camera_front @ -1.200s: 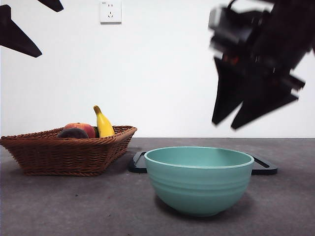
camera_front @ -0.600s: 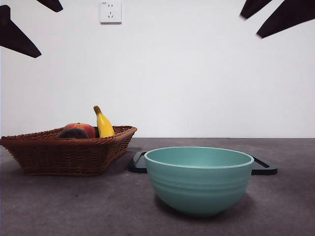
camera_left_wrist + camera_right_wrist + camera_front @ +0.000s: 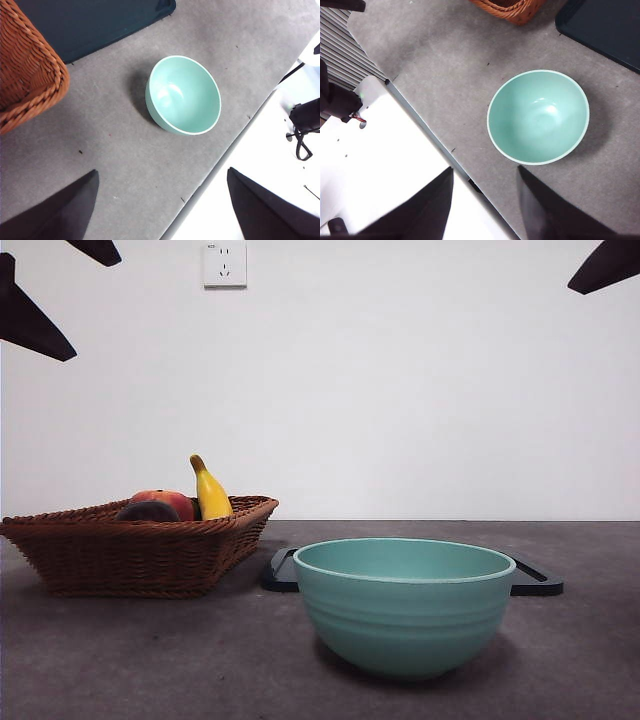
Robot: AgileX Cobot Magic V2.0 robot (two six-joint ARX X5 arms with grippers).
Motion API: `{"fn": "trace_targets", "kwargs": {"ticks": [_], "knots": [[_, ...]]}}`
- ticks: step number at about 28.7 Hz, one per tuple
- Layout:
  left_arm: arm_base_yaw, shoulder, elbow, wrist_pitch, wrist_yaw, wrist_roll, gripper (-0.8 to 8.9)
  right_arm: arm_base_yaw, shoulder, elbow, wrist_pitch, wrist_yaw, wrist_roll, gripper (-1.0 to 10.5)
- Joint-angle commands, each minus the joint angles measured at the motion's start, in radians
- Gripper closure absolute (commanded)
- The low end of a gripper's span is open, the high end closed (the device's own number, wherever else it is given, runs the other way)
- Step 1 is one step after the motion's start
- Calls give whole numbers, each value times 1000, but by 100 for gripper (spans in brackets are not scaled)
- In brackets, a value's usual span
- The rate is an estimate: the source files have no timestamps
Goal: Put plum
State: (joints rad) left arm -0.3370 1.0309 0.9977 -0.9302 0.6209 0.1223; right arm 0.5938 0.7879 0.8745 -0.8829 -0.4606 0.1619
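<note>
Dark maroon round plum point(image 3: 148, 511) sits in the brown woven wicker basket point(image 3: 140, 555) beside our left gripper point(image 3: 162, 210) — jaws apart, empty, the nearer arm — while our right gripper point(image 3: 485, 200), also spread, hangs over the bowl side.

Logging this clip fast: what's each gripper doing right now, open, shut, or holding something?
Left gripper: open, holding nothing, high above the table.
Right gripper: open, holding nothing, above the teal bowl.

Woven wicker basket point(image 3: 140, 550) — glossy glazed bowl point(image 3: 404, 605)
</note>
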Motion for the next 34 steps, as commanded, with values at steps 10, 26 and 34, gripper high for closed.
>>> {"fn": "trace_targets", "kwargs": {"ticks": [10,26,34], "knots": [[-5,5,23,3,6,16,470,6,7,18,6,-3,-17,749],[-5,5,23,4,6,16,806,6,6,18,8,-3,-20,937],[-5,5,23,5,5,16,806,6,6,18,9,-3,-20,937]]}}
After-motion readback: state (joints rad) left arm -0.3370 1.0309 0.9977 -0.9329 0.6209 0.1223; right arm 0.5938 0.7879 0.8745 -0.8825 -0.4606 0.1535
